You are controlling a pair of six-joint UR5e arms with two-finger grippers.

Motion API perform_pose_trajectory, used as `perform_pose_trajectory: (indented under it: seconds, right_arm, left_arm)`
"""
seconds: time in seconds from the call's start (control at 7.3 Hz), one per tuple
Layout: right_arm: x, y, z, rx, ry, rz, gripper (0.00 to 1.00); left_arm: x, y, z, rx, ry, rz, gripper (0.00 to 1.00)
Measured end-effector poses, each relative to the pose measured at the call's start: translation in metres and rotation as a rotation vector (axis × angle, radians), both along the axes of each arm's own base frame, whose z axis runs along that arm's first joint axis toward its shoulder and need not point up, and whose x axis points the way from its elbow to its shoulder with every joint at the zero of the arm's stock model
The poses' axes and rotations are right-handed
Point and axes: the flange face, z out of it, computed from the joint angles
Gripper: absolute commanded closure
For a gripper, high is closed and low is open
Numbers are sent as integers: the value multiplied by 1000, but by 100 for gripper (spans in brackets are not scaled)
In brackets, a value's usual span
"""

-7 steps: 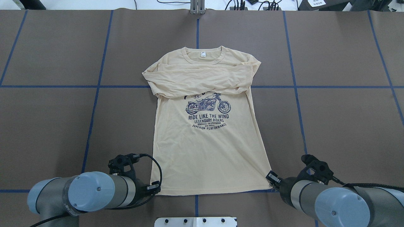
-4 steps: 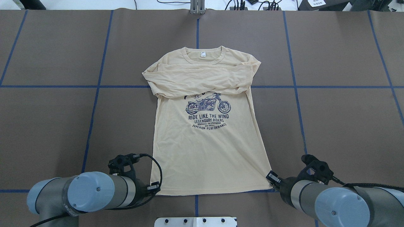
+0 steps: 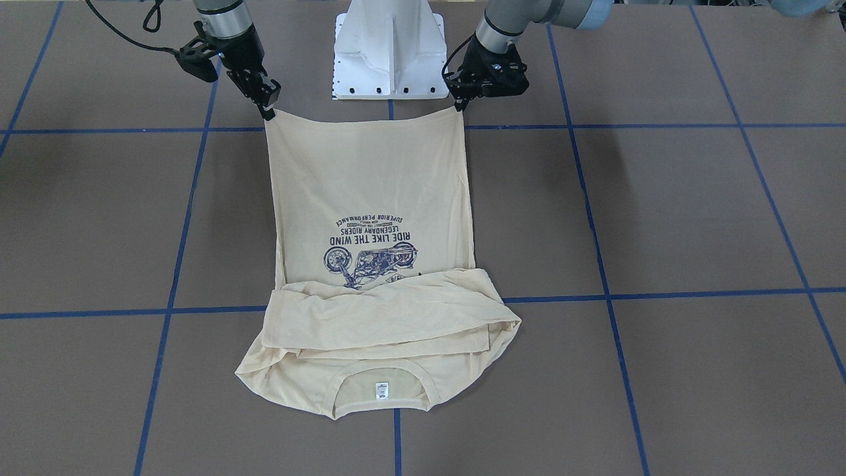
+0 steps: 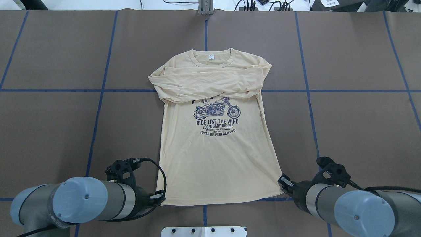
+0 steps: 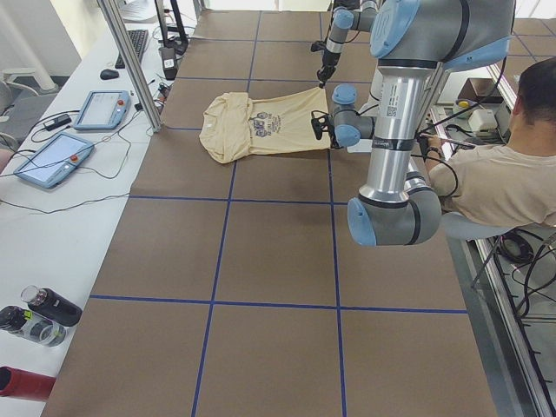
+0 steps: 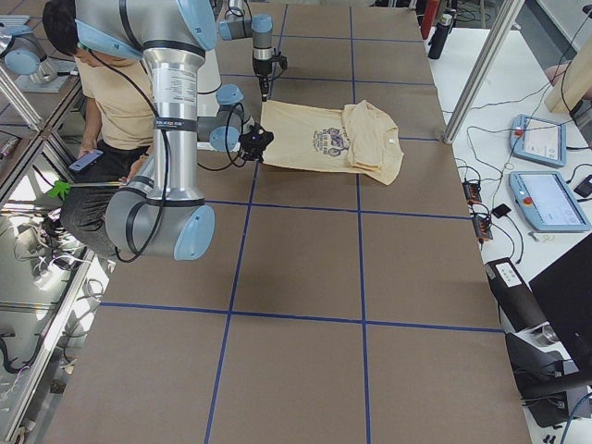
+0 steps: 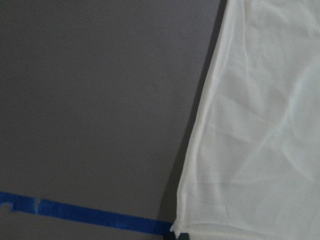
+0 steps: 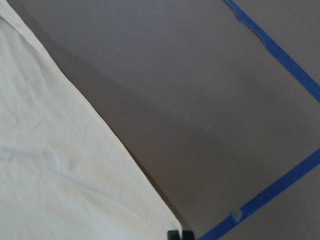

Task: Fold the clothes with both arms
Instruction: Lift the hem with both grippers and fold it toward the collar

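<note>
Left gripper (image 3: 458, 104) and right gripper (image 3: 269, 111) each pinch shut on a hem corner of the cream T-shirt (image 3: 370, 188). It lies print-up on the brown table (image 3: 661, 211), sleeves folded across its chest, collar farthest from the robot.

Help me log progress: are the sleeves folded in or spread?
Folded in: both sleeves lie across the chest of the shirt.
</note>
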Motion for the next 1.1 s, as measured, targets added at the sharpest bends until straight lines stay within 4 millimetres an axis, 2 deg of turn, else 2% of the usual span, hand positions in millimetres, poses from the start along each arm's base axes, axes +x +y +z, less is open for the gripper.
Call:
perform_pose_trajectory:
  seconds: [0.27, 0.55, 0.69, 0.82, 1.1]
  right_arm:
    - [37, -35, -19, -78, -60, 9, 100]
    - [66, -73, -41, -145, -135, 14, 100]
    - [71, -102, -47, -167, -160, 36, 100]
    - [71, -135, -49, -186, -170, 67, 100]
    - [68, -213, -54, -191, -134, 115, 100]
  left_arm:
    - [-46, -16, -37, -10, 71, -52, 100]
    - [-89, -54, -60, -21, 127, -113, 100]
    - [-102, -79, -63, -24, 134, -158, 100]
    - [-105, -104, -62, -8, 129, -193, 100]
    - [-90, -166, -60, 47, 92, -252, 100]
